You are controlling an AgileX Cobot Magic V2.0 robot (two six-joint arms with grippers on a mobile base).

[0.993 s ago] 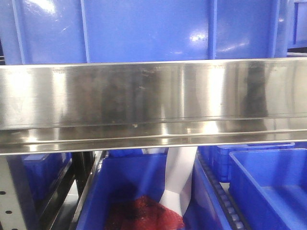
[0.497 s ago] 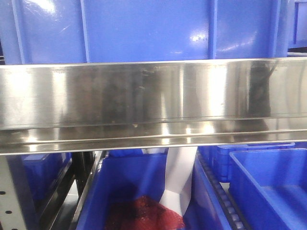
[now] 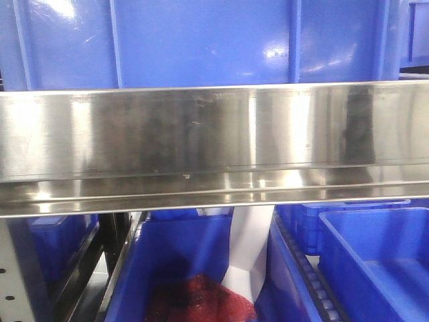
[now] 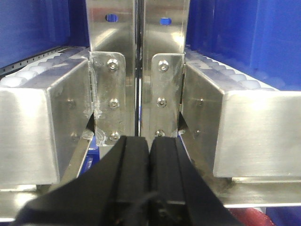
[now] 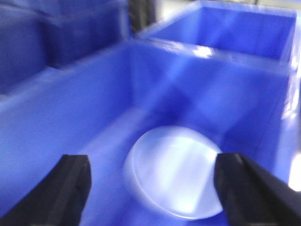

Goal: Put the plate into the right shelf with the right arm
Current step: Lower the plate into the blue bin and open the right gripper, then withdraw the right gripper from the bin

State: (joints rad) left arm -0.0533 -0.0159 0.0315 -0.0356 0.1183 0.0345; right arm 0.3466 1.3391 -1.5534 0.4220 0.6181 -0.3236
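Plate [image 5: 174,172] lies in blue bin [image 5: 70,117]; right gripper [image 5: 155,172] apart, left gripper [image 4: 149,174] together; front view shifted slightly.

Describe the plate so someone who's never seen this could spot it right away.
Start at the steel shelf lined with blue bins. Inside the deep blue bin below the right wrist camera, the plate lies on the floor: the only round, pale bluish-white thing amid blue.

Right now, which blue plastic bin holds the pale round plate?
The nearest blue plastic bin, under the open right gripper; the pale round plate lies on its floor. The bins beyond show none.
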